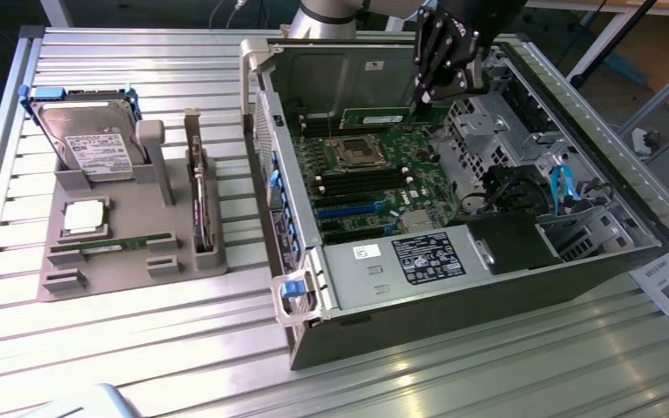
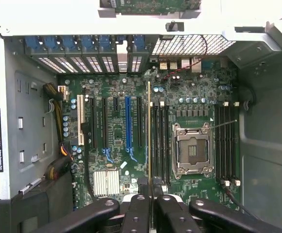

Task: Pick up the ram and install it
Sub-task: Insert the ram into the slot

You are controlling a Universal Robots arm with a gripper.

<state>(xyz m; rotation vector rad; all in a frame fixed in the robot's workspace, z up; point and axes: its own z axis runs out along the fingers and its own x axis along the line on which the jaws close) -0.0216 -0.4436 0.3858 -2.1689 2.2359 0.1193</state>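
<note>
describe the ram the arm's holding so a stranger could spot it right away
Find the open computer case; above its motherboard the end effector grips the ram. It is the long thin green stick held in the air, unlike the similar stick lying in the grey tray.

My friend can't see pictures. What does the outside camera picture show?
A robot arm's tool holds the ram, a thin green stick, over the motherboard inside an open computer case. At the exterior view's left, a gray holder carries a hard drive and other parts.
</note>
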